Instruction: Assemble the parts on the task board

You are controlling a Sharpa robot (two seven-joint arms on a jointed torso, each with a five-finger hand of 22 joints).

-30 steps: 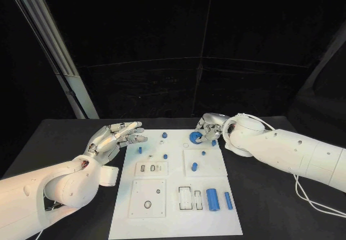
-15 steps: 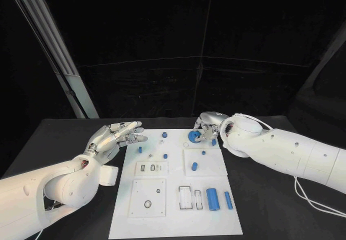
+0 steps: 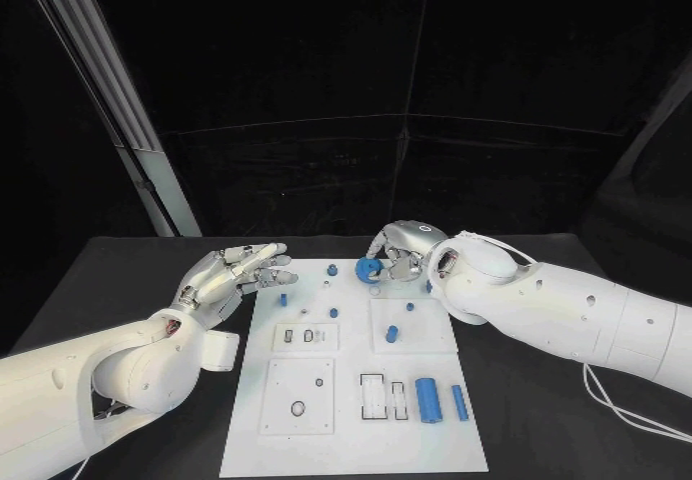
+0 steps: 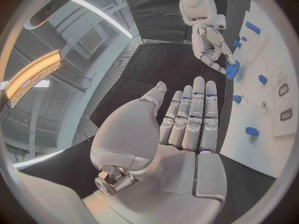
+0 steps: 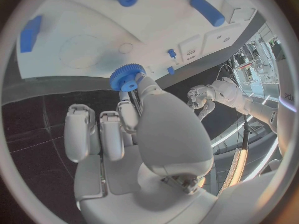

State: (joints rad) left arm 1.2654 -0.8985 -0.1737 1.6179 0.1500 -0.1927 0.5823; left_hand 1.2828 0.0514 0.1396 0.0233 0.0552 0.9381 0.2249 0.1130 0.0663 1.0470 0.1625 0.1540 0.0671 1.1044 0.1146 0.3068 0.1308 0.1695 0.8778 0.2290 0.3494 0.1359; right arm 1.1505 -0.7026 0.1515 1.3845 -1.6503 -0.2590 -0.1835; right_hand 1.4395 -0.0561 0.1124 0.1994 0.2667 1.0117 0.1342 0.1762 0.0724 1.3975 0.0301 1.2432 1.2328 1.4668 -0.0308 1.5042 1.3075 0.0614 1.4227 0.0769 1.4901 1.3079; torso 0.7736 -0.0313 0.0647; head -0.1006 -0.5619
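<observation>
The left hand (image 3: pixel 231 274) is hanging just beside the left edge of the white task board (image 3: pixel 351 420) with its fingers spread out and nothing in them, while the right hand (image 3: pixel 397 250) is pinching a little blue gear (image 3: pixel 369 269) above the board's far end.

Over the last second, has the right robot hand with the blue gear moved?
Yes. The right robot hand, holding the blue gear, shifted left along the white board's far edge.
</observation>
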